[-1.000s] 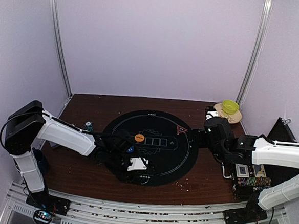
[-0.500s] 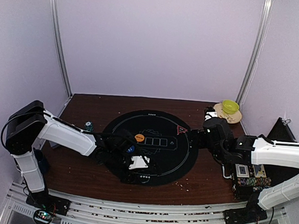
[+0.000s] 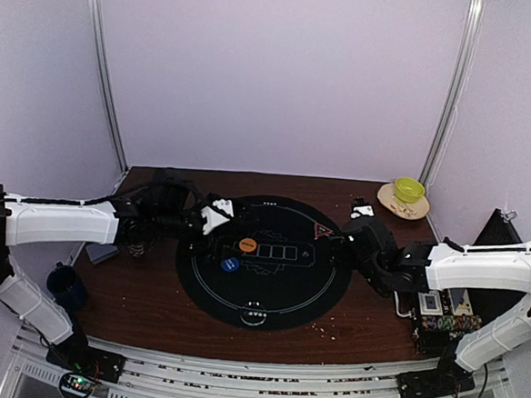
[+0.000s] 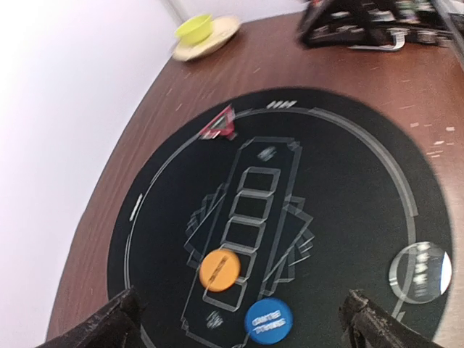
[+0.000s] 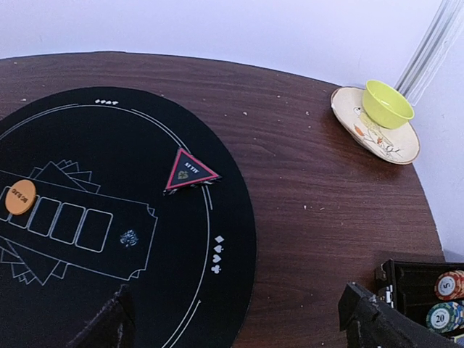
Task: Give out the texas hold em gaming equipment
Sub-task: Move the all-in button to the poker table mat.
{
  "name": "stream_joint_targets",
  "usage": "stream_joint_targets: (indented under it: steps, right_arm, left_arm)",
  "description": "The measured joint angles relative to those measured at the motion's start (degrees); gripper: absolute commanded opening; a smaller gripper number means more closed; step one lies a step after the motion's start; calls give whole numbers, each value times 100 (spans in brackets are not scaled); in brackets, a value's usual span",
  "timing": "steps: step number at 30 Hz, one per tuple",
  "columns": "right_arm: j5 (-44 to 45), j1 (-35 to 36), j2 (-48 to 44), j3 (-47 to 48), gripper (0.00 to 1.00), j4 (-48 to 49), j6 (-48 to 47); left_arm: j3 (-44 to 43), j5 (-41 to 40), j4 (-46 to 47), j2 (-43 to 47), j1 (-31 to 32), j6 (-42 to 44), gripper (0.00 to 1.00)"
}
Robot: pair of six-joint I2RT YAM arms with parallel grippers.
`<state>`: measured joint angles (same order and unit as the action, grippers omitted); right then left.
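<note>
L gripper point(image 4: 239, 310) wide open, empty, over mat point(image 3: 286, 292) far-left rim | R gripper point(image 5: 238, 306) wide open, empty | orange disc point(image 4: 220, 268) & blue disc point(image 4: 268, 320) on black round mat | red triangle point(image 5: 188, 171) at mat's far-right rim | chips point(image 5: 441, 317) in case, R side | brown wood table point(image 3: 148, 309), lilac walls point(image 3: 274, 72)

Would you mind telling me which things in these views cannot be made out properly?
- Left wrist view: the round piece at the edge of the mat is blurred, so its face is unreadable.
- Right wrist view: the chip case is cut off by the frame corner; only two chip stacks show.
- Top view: that case is partly hidden under the right arm.
- Playing cards: the decks in the case are small and unclear in the top view.
</note>
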<state>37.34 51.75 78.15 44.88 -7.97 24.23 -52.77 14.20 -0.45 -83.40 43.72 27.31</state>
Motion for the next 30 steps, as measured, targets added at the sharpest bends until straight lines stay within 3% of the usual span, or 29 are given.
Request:
stream_joint_targets:
  steps: [7,15,30]
  right_arm:
    - [343,-306,1255,789,100,-192,68]
    - [70,-1043,2573,1250,100,-369,129]
    - [114,-1408,4444,3375,100,-750,98]
  left_arm:
    - [20,-256,15,-459,-752,-407,98]
    - [177,-457,101,-446,-752,-708,98]
    - [514,-758,546,-352,-752,-973,98]
